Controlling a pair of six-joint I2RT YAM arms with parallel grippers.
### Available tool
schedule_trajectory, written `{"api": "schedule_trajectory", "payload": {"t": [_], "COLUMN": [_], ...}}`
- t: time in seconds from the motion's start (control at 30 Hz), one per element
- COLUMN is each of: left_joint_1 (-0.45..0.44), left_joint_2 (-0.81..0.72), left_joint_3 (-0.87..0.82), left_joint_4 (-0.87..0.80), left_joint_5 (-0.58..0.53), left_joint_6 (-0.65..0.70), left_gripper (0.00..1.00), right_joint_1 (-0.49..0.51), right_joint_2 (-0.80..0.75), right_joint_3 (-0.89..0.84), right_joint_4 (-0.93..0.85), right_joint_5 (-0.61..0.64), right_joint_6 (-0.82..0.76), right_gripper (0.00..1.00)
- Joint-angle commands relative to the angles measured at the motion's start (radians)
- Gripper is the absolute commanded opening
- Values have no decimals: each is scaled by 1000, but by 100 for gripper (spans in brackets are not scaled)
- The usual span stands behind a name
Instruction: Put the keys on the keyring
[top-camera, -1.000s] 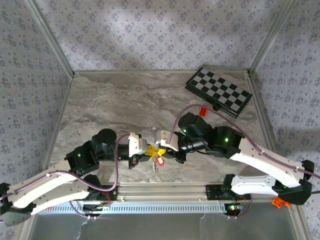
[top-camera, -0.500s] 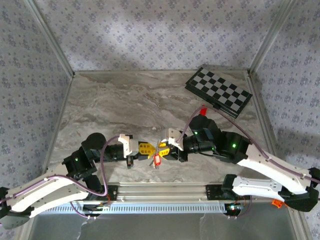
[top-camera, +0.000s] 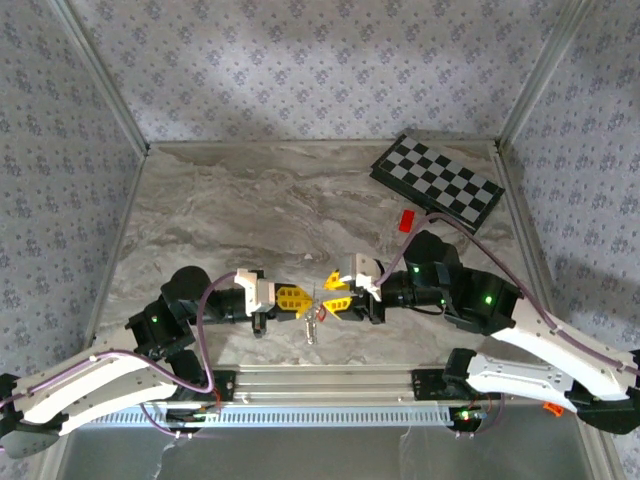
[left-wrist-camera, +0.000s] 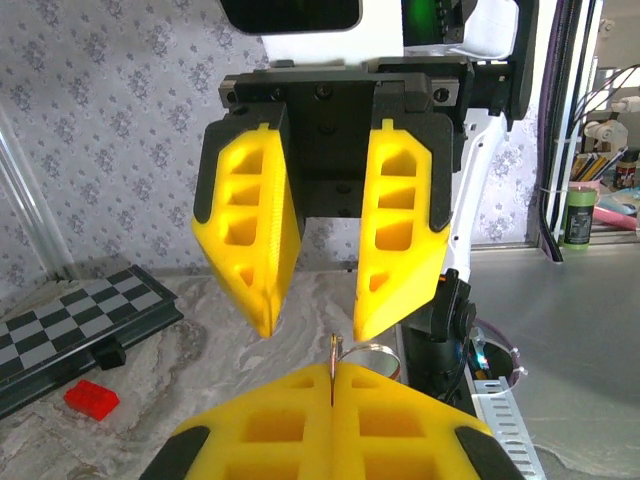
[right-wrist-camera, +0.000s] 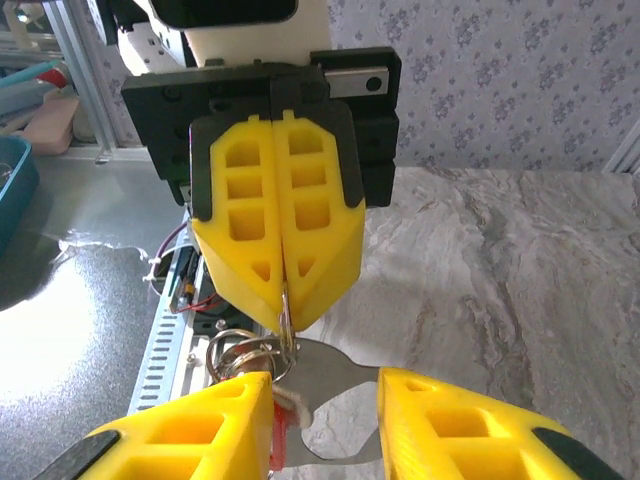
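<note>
Left tool is pressing its yellow fingers flat together and pinching the thin wire of the keyring at their very tips, near the front edge of the table. Facing it nose to nose, the right tool is standing spread, its two yellow fingers parted with a clear gap between them and gripping nothing. Below the pinch a silver key with a red head is hanging from the ring, just off the tips of those parted fingers. Further back a chessboard is lying towards the right wall, and a small red block is sitting just beside it.
</note>
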Motion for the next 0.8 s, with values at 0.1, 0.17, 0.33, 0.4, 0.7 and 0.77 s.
{"api": "schedule_trajectory", "payload": {"t": [0.1,0.17,0.33,0.4,0.7,0.77], "left_joint_1": [0,0,0,-1,0,0], "left_joint_2": [-3,-3,-3,-2,0,6], "left_joint_3": [5,6,9,9,16,21], "left_joint_4": [69,67,62,60,47,39], "left_joint_5": [28,26,24,25,25,29], "left_joint_6": [-8,-9,-6,-5,-5,-5], "left_gripper": [0,0,0,0,0,0], "right_joint_1": [-5,-6,-5,-6,-7,-7], "right_joint_2": [7,15,29,34,54,59], "right_joint_3": [-16,-15,-18,-20,-21,-14], "right_joint_4": [66,63,69,72,65,56], "right_joint_5": [-59,-75,-102,-111,-109,-100], "right_joint_6": [36,40,50,52,47,45], "right_gripper": [33,32,31,30,15,10]}}
